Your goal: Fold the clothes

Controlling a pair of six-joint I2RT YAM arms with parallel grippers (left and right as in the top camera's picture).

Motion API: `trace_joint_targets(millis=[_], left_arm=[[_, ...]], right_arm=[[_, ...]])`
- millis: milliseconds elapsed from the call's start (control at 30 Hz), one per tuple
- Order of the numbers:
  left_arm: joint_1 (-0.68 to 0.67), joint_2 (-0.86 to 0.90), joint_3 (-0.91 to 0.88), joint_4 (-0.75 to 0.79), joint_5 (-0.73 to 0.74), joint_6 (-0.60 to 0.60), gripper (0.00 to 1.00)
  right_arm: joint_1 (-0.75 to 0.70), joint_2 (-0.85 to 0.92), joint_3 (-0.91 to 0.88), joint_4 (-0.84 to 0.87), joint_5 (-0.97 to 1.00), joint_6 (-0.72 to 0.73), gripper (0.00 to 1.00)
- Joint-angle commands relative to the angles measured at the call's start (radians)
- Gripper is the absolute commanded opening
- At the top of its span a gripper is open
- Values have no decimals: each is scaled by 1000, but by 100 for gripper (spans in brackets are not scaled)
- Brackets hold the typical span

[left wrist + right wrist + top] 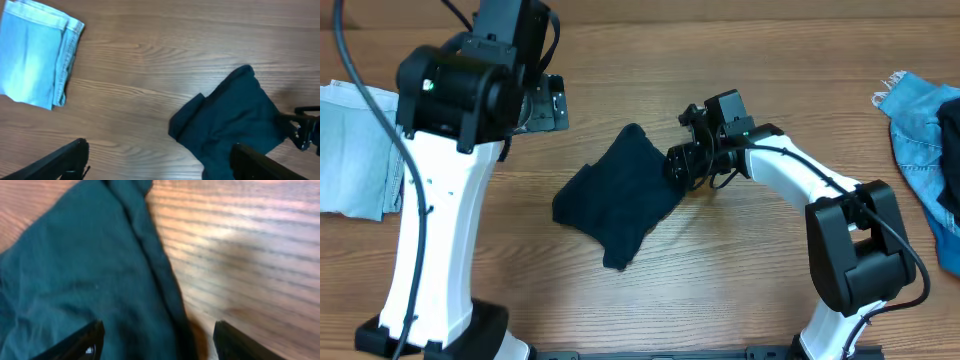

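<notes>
Clothes on the wooden table [750,285] are at least four pieces, with a black one on the denim at the right edge. The dark navy garment [620,195] lies near the middle of the table, crumpled into a rough diamond, with one corner pointing away from the robot's bases and a narrow tail pointing towards them. A raised fold runs along its right side. The pale blue denim piece [355,150] sits at the left edge of the table, folded into a neat rectangle with its hems stacked, well apart from the navy garment. The brighter blue denim piece [920,125] lies bunched at the right edge, partly out of the overhead view.

Right gripper [157,330]: low over the right edge of the navy garment. Its jaws stand apart, not clenched. One finger [80,342] is over the cloth, the other is over bare wood, and the garment's folded edge runs between them. No fabric is pinched. Whether the fingertips touch the cloth cannot be told.

Left gripper [159,147]: held high above the table, between the pale denim and the navy garment. Its jaws are spread wide with bare wood and part of the navy garment visible between them. It holds nothing and touches nothing.

The navy garment is not folded.
</notes>
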Motion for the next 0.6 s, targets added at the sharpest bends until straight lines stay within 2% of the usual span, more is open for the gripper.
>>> trace_joint_targets(millis=[0, 100, 200, 267, 300, 333, 433, 500, 567], left_arm=[[5, -189, -40, -3, -26, 2, 100], [5, -312, -200, -3, -2, -15, 100], [5, -373, -449, 20, 4, -97, 100], [3, -378, -702, 160, 149, -99, 100], [3, -377, -764, 207, 194, -92, 100], [3, -373, -892, 308, 280, -78, 99], [4, -333, -1158, 544, 393, -86, 78], [4, -312, -1235, 631, 420, -101, 69], [2, -286, -1297, 703, 440, -100, 59]], right_arm=[[-3, -21, 110, -60, 41, -50, 74], [2, -46, 183, -122, 44, -66, 75], [8, -51, 261, -208, 36, -66, 77], [21, -50, 266, -243, 32, -64, 77], [29, -48, 265, -249, 32, -62, 73], [45, -47, 262, -255, 34, -56, 64], [87, -41, 259, -253, 51, 47, 29], [106, -28, 259, -243, 51, 76, 18], [126, 1, 259, -227, 51, 124, 13]])
